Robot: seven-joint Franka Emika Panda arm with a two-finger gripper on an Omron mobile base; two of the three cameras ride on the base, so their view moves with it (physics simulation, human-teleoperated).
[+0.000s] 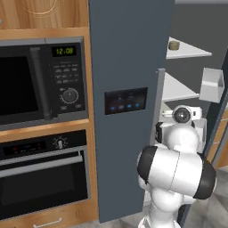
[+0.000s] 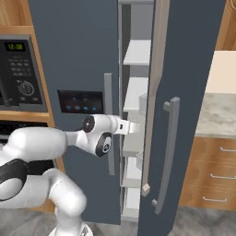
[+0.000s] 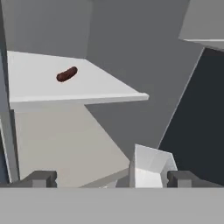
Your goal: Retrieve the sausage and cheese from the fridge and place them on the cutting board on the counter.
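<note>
Sausage [image 3: 67,74] is lying on a white fridge shelf [image 3: 87,94], up and to the left of the end effector [image 3: 112,178] in the hand view, well apart from it and touching nothing else. End effector fingers [image 3: 41,178] are spread wide with nothing between them. From the base views the arm [image 2: 99,133] is reaching into the gap of the half-open fridge [image 2: 83,55], right door [image 2: 184,92] swung out. Cheese [image 1: 173,45] sits on a higher shelf [image 1: 189,52], above the end effector's level. Small white door bin [image 3: 151,168] is right by the right finger.
</note>
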